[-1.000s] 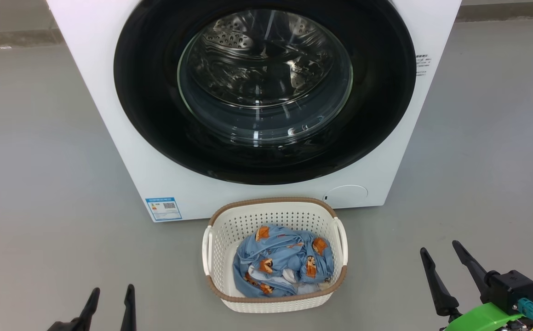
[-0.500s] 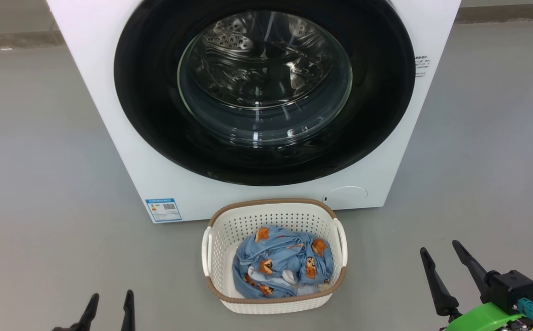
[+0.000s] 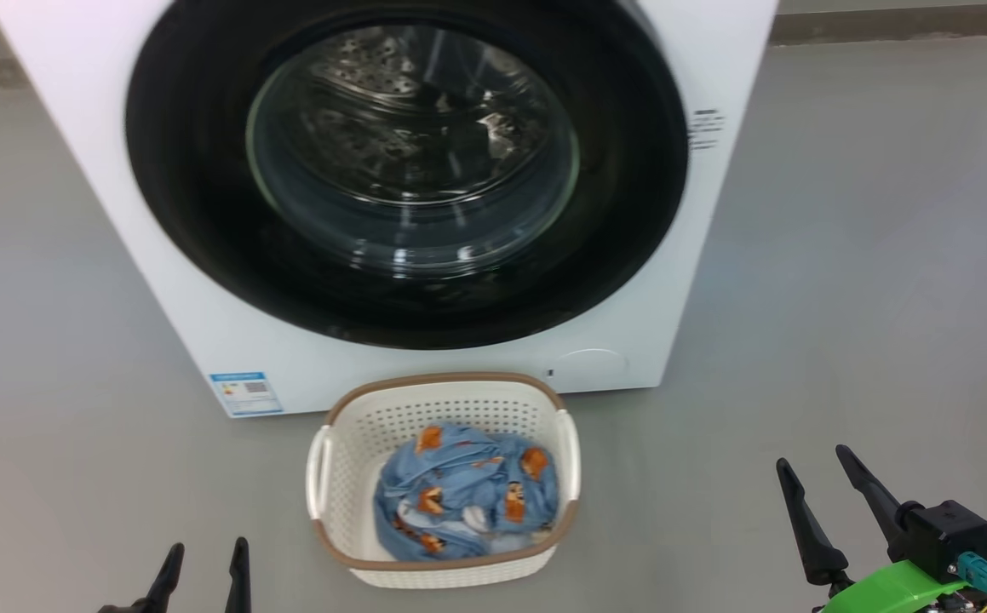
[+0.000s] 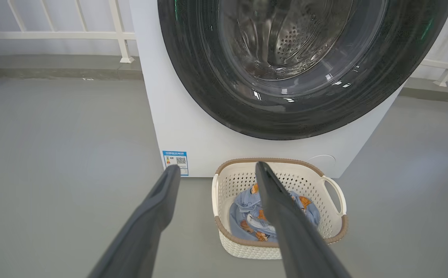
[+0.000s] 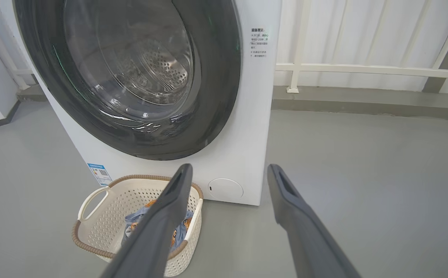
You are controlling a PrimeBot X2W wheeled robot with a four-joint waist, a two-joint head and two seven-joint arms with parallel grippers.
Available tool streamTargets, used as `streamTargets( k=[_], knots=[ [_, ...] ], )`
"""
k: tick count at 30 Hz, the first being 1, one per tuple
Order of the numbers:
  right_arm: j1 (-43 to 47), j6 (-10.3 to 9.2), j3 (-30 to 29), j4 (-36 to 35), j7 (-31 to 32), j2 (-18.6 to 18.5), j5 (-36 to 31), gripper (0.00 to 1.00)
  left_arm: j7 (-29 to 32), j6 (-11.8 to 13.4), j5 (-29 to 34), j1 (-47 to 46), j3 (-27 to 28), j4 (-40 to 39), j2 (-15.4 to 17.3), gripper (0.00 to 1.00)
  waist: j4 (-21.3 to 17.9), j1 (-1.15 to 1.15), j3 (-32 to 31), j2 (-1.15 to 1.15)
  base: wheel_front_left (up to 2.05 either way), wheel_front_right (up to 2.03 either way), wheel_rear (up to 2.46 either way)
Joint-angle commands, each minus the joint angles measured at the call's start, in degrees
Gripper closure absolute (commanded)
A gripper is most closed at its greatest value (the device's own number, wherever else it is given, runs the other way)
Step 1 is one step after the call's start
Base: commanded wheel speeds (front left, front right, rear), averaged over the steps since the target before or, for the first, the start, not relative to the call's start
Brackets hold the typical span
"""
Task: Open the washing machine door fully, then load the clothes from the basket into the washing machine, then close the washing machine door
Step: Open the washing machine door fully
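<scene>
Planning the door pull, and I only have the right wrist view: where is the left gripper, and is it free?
Observer: In the head view the left gripper sits low on the left, open, with nothing in it.
Operator: Part of the basket is hidden here. Is anything hanging over its rim?
Observer: No. The clothes lie bunched wholly inside it, below the brown rim.
</scene>
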Motion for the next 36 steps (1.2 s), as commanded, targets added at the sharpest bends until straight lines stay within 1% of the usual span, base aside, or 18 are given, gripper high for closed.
streamTargets(
  k=[1,7,12,17,25,26,27,36],
  knots=[
    [-1.6,-0.06,0.9,-1.4,-0.7,-0.7,0.0,0.0,-0.7,-0.2,0.1,-1.6,1.9,-1.6,0.6,0.0,0.0,0.0,0.0,0.0,1.23,1.23,-2.46],
    [-1.5,-0.06,1.0,-1.4,-0.7,-0.8,-0.1,0.0,-0.7,-0.2,-0.2,-1.6,1.6,-1.4,0.5,0.0,-0.1,0.0,0.0,0.0,1.16,1.16,-2.32],
    [-1.5,-0.06,1.1,-1.4,-0.7,-0.8,0.0,0.0,-0.7,-0.2,-1.5,-1.6,1.3,-1.9,0.5,0.0,-0.2,0.0,0.0,0.0,0.78,0.78,-1.56],
    [-1.4,-0.06,0.9,-1.6,-0.7,-0.7,0.0,0.0,-0.7,-0.2,-1.8,-1.5,1.3,-1.9,0.4,0.0,-0.3,0.0,0.0,0.0,0.38,0.38,-0.77],
    [-1.4,-0.06,0.7,-2.0,-0.7,-0.5,0.2,0.0,-0.7,-0.2,-1.8,-1.6,1.3,-1.9,0.4,0.0,-0.2,0.0,0.1,0.0,0.03,0.03,-0.06],
    [-1.3,-0.06,1.1,-1.9,-0.7,-0.5,0.4,0.84,-0.7,-0.2,-1.8,-1.6,1.3,-1.9,0.4,0.0,-0.2,0.0,0.0,0.0,0.0,0.0,0.0],
    [-1.4,-0.06,1.7,-1.8,-0.7,-0.7,0.9,1.0,-0.7,-0.2,-1.7,-1.5,1.3,-1.9,0.4,0.0,-0.2,0.0,0.0,0.0,0.0,0.0,0.0],
    [-1.5,-0.06,3.1,-2.0,-0.7,-1.5,2.1,1.0,-0.7,-0.2,-1.5,-1.4,1.4,-2.1,0.4,0.0,0.0,0.0,0.1,0.0,0.0,0.0,0.0]
  ],
)
